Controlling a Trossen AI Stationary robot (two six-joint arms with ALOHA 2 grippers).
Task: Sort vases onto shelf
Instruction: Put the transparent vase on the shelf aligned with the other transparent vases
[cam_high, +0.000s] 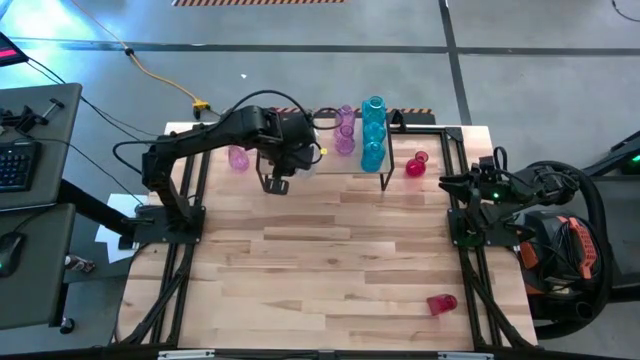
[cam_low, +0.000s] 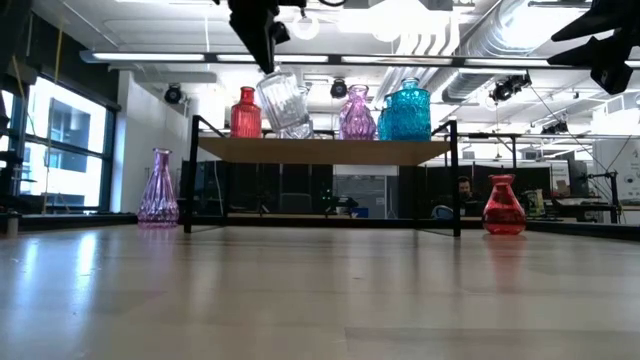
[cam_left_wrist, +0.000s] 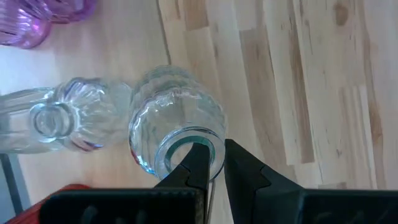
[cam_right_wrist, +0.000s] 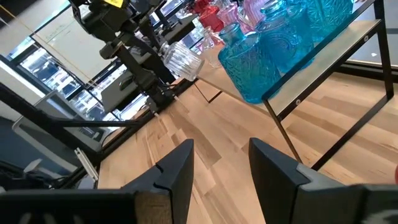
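The shelf (cam_low: 320, 150) stands at the table's far middle. On its top are a red vase (cam_low: 246, 113), purple vases (cam_low: 357, 113), teal vases (cam_low: 408, 110) and a clear vase (cam_left_wrist: 56, 121). My left gripper (cam_left_wrist: 216, 149) is over the shelf's left end, shut on another clear ribbed vase (cam_low: 283, 100). A purple vase (cam_low: 158, 188) stands on the table left of the shelf, and a red one (cam_low: 503, 205) stands to its right. Another red vase (cam_high: 441, 303) lies on its side near the front right. My right gripper (cam_right_wrist: 221, 162) waits open at the table's right edge. My left gripper holds the clear vase by the rim of its mouth (cam_left_wrist: 214, 140), one finger (cam_left_wrist: 196, 165) inside the opening and the other (cam_left_wrist: 242, 168) outside the glass wall. The fingers come from above, pointing steeply down. The vase hangs tilted below them, its base low over the shelf's top.
The shelf's black legs (cam_right_wrist: 292, 134) stand on the plank table (cam_high: 320, 260), whose middle and near part lie bare. Black frames (cam_high: 175, 270) run along the table's left and right sides. A desk with a keyboard (cam_high: 15, 165) is off to the left.
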